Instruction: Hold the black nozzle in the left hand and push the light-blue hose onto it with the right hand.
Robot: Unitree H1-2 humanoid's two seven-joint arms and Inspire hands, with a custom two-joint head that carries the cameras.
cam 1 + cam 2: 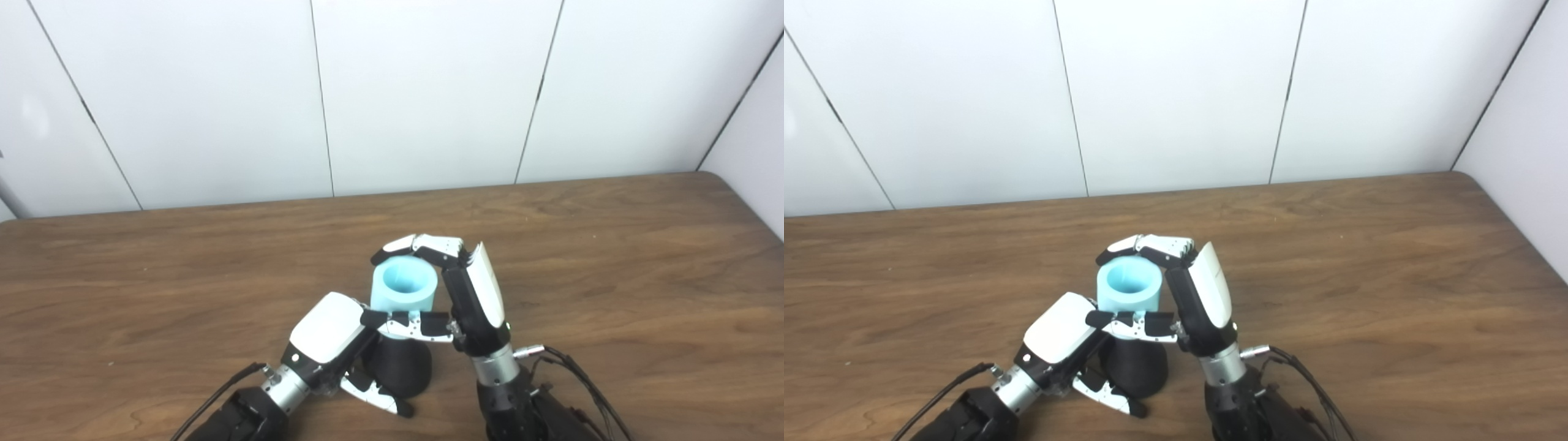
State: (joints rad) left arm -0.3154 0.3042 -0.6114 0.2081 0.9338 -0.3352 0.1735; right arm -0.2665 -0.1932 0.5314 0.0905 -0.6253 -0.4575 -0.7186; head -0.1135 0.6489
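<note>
Nozzle: black conical plastic nozzle [401, 367] upright near the desk's front edge, gripped by left hand [331, 343].
Hose: short light-blue hose [404, 285] on top, opening upward, clasped by right hand [471, 294].
Room: wooden desk [612, 257] open all around.

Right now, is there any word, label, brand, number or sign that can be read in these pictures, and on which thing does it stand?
None: no readable text shows in either view.
Light-blue hose: plain, no marking.
Black nozzle: plain, no marking.
Left hand and right hand: white and black shells, no legible label.
Table and wall panels: bare, no signs.
</note>
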